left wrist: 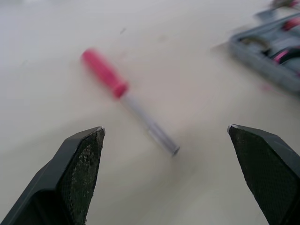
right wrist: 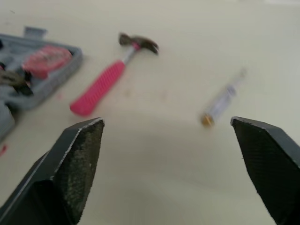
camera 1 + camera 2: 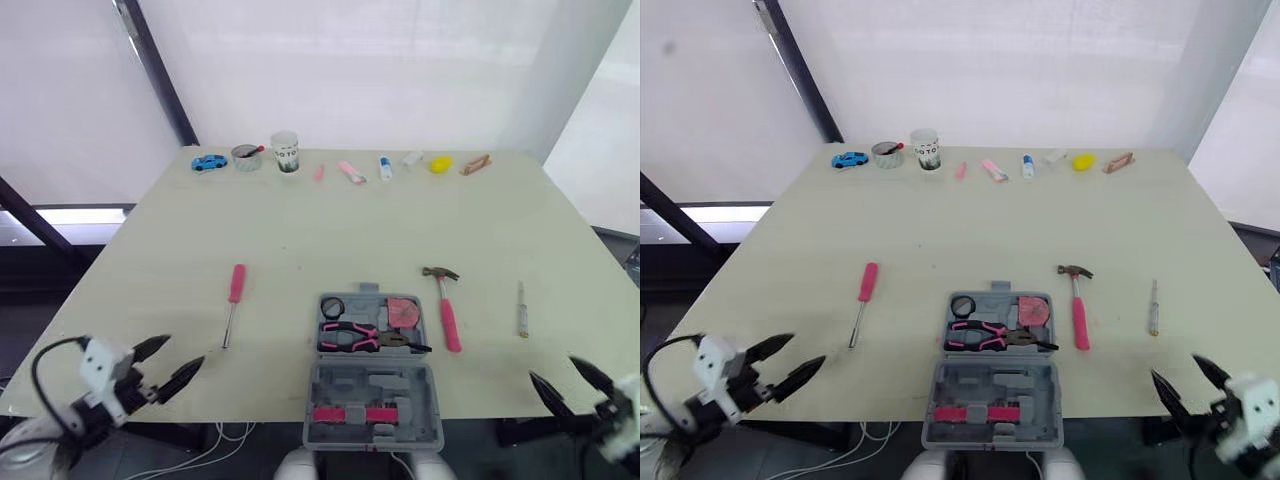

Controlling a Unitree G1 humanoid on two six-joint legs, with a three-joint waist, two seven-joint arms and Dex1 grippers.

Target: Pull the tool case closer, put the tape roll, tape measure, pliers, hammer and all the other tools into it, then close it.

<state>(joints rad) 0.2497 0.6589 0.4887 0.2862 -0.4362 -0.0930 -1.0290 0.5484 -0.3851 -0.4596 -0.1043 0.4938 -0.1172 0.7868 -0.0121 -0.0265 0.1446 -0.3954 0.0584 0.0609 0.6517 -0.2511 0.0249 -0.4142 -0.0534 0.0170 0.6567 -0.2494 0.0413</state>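
The grey tool case (image 3: 372, 395) lies open at the table's front edge, with the black tape roll (image 3: 332, 307), pink tape measure (image 3: 403, 313) and pink-handled pliers (image 3: 362, 338) in its far half. A pink-handled hammer (image 3: 444, 303) lies right of it, and a small clear-handled screwdriver (image 3: 521, 309) further right. To the case's left lies a pink-handled screwdriver (image 3: 233, 301). My left gripper (image 3: 170, 366) is open at the front left corner, short of the pink screwdriver (image 1: 124, 96). At the front right my right gripper (image 3: 568, 384) hangs open, short of the hammer (image 2: 112, 77) and small screwdriver (image 2: 223, 101).
Along the table's far edge stand a blue toy car (image 3: 209, 162), a tape ring (image 3: 246, 157), a white cup (image 3: 286, 152), small pink items (image 3: 351, 171), a small bottle (image 3: 385, 168), a yellow object (image 3: 441, 164) and a brown piece (image 3: 475, 164). Dark frame bars (image 3: 155, 70) rise at the left.
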